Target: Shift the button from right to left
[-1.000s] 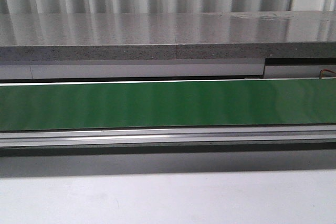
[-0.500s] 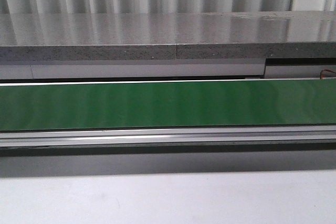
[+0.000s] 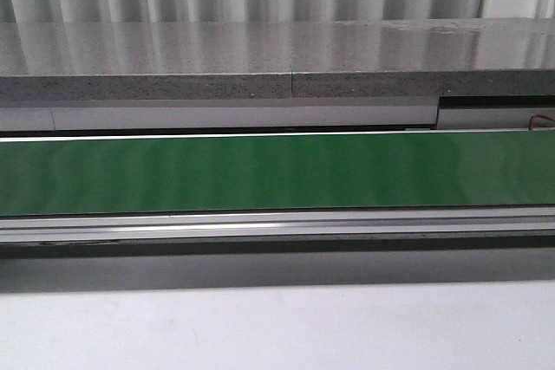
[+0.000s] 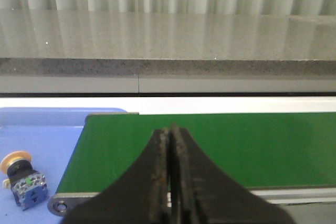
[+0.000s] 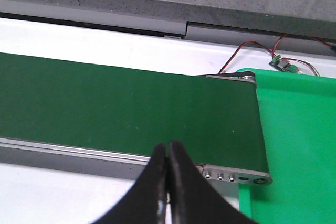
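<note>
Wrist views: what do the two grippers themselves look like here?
Both are plain black. The left gripper has two broad fingers tapering to a narrow tip, their inner faces scuffed with brownish wear. The right gripper has the same tapered black shape, with smoother-looking, rounded tips. No cables, markings or sleeves show on either. The arms themselves are out of view.

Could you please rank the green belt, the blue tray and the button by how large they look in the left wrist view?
Largest to smallest, as they look:
1. Green belt
2. Blue tray, though the frame cuts it off
3. Button, lying on the tray

The left gripper has its jaws shut in front of the belt.
</note>
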Action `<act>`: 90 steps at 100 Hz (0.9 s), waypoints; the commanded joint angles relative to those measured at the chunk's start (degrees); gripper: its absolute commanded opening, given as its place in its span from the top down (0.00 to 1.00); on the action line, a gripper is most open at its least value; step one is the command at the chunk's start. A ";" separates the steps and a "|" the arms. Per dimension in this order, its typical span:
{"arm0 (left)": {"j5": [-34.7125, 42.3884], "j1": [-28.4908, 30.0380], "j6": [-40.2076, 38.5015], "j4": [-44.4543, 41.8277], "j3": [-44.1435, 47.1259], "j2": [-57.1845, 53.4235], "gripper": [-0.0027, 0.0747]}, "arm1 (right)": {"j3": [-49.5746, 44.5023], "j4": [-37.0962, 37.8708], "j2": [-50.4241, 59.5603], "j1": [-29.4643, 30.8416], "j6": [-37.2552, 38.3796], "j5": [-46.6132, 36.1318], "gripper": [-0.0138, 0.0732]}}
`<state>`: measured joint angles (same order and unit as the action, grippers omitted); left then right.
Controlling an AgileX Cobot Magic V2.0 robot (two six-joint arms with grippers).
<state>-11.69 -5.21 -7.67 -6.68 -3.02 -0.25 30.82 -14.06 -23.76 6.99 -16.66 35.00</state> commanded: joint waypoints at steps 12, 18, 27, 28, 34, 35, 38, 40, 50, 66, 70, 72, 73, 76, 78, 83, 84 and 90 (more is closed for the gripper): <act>8.81 3.88 -0.69 -0.23 2.02 -2.00 0.99 | 1.56 -0.13 -0.15 0.00 -0.42 -3.98 0.92; 9.84 4.87 -0.69 -0.23 2.91 -2.00 0.99 | 1.56 -0.13 -0.15 0.00 -0.42 -3.91 0.92; 11.69 5.81 -0.69 -0.23 3.96 -2.00 0.99 | 1.56 -0.13 -0.15 0.00 -0.42 -3.96 0.92; 11.69 5.90 -0.69 -0.23 4.22 -2.00 0.99 | 1.56 -0.13 -0.15 0.00 -0.42 -3.96 0.92; 12.06 6.16 -0.69 -0.23 4.38 -2.00 0.99 | 1.56 -0.13 -0.15 0.00 -0.42 -3.96 0.92; 12.19 6.16 -0.69 -0.23 4.38 -2.00 0.99 | 1.56 -0.13 -0.15 0.00 -0.42 -3.96 0.92; 12.45 6.16 -0.69 -0.23 4.38 -2.00 0.99 | 1.56 -0.13 -0.15 0.00 -0.42 -3.96 0.92; 12.57 6.16 -0.69 -0.23 4.38 -2.00 0.99 | 1.56 -0.13 -0.15 0.00 -0.42 -3.96 0.92; 12.57 6.16 -0.69 0.04 4.38 -2.00 0.99 | 1.56 -0.13 -0.15 0.00 -0.42 -3.96 0.92; 12.57 6.16 -0.69 0.05 4.38 -2.00 0.99 | 1.56 -0.13 -0.15 0.00 -0.42 -3.96 0.92; 12.57 6.16 -0.69 0.05 4.38 -2.00 0.99 | 1.56 -0.13 -0.15 0.00 -0.42 -3.96 0.92; 12.57 6.16 -0.69 0.05 4.38 -2.00 0.99 | 1.56 -0.13 -0.15 0.00 -0.42 -3.96 0.92; 12.57 6.16 -0.69 0.05 4.38 -2.00 0.99 | 1.56 -0.13 -0.15 0.00 -0.42 -3.96 0.92; 12.57 6.16 -0.69 0.05 4.38 -2.00 0.99 | 1.56 -0.13 -0.15 0.00 -0.42 -3.96 0.92; 12.57 6.16 -0.69 0.05 4.38 -2.00 0.99 | 1.56 -0.13 -0.15 0.00 -0.42 -3.96 0.92; 12.57 6.16 -0.69 0.05 4.38 -2.00 0.99 | 1.56 -0.13 -0.15 0.00 -0.42 -3.96 0.92; 12.57 6.16 -0.69 0.05 4.38 -2.00 0.99 | 1.56 -0.13 -0.15 0.00 -0.42 -3.96 0.92; 12.57 6.16 -0.69 0.05 4.38 -2.00 0.99 | 1.56 -0.13 -0.15 0.00 -0.42 -3.96 0.92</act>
<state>-4.06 0.89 -7.79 -6.81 -0.16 -0.25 30.82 -14.06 -23.76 6.99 -16.66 35.00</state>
